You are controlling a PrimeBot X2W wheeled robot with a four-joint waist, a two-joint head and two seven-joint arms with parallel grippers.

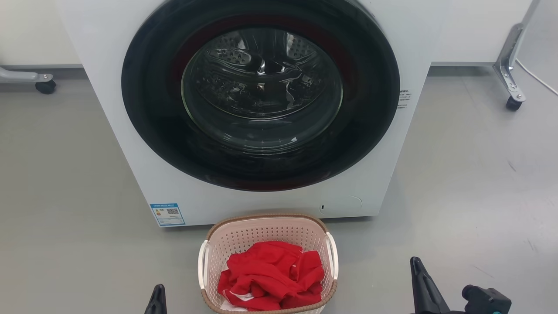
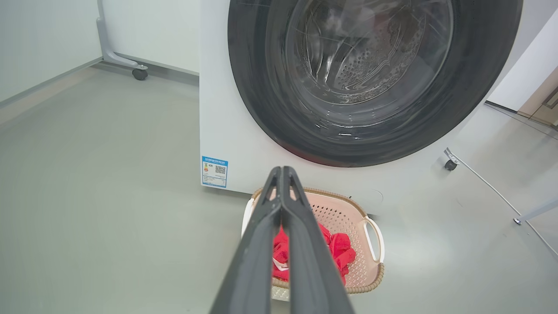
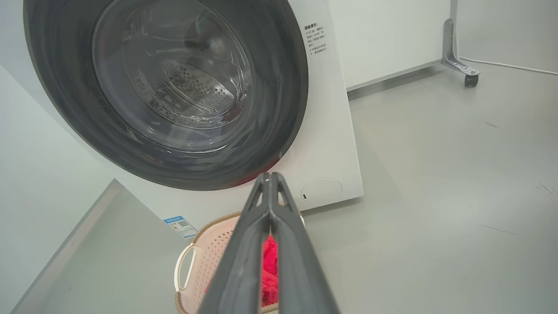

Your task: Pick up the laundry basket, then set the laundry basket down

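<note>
The laundry basket (image 1: 244,240), pale pink with a brown woven-look rim and two white side handles, stands on the grey floor right in front of the washing machine. Crumpled red cloth (image 1: 270,275) lies inside it. The basket (image 2: 348,218) also appears in the left wrist view, and in the right wrist view the basket (image 3: 209,248) sits low at left. My left gripper (image 2: 281,168) is shut and empty, hovering left of the basket; its tip (image 1: 158,291) pokes up at the bottom of the head view. My right gripper (image 3: 270,174) is shut too, its tip (image 1: 415,261) right of the basket.
The white washing machine (image 1: 109,87) with its big dark round door (image 1: 261,93) stands directly behind the basket. Wheeled metal stand legs (image 1: 510,65) sit at the far right and a caster (image 1: 45,86) at the far left. Open grey floor lies on both sides.
</note>
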